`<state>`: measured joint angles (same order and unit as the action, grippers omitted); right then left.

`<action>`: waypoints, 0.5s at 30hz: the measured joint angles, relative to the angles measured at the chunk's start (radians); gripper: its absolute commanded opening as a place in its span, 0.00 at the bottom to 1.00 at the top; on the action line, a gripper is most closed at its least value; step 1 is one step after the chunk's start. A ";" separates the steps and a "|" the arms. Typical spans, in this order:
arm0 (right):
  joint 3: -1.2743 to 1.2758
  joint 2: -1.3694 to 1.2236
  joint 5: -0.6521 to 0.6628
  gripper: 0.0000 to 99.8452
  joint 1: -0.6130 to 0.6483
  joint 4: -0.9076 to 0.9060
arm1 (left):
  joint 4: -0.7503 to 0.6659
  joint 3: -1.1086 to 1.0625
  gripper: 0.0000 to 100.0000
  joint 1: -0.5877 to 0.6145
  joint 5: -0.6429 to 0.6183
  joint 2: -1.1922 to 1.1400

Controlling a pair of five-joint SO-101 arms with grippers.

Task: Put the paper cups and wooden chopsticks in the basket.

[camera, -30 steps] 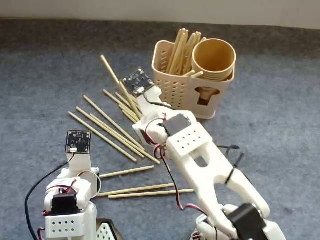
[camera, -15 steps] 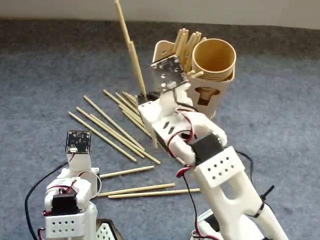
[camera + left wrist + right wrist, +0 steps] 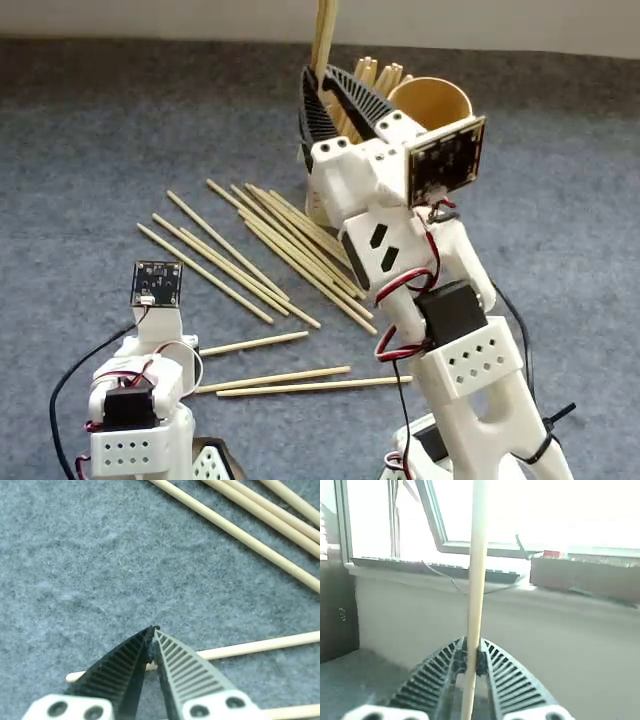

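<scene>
Two wooden chopsticks stand upright, clamped in the right claw (image 3: 316, 85) by the basket (image 3: 314, 195) and paper cups (image 3: 432, 100); loose chopsticks (image 3: 255, 250) strew the grey surface (image 3: 100, 130). The left wrist view has the left claw (image 3: 152, 636) pinched together, empty, over one. The right wrist view confirms the grip.

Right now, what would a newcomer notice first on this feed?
The right tool, shut on two wooden chopsticks that stick up past the top of the high view, just in front of the basket with its paper cups. Next, the fan of loose chopsticks lying on the grey carpet in front of the basket, and the left tool shut just over one of them.
</scene>
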<state>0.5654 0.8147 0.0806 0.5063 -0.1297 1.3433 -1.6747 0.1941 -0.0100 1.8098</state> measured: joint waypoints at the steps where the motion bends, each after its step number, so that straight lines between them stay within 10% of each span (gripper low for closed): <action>1: 0.002 0.000 0.026 0.01 -0.005 0.020 | 0.000 0.000 0.00 0.000 0.000 0.000; 15: 0.012 -0.331 0.123 0.01 -0.153 0.269 | 0.000 0.000 0.00 0.000 0.000 0.000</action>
<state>0.5777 0.4833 0.2033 0.3529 0.1389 1.3433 -1.6747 0.1941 -0.0100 1.8098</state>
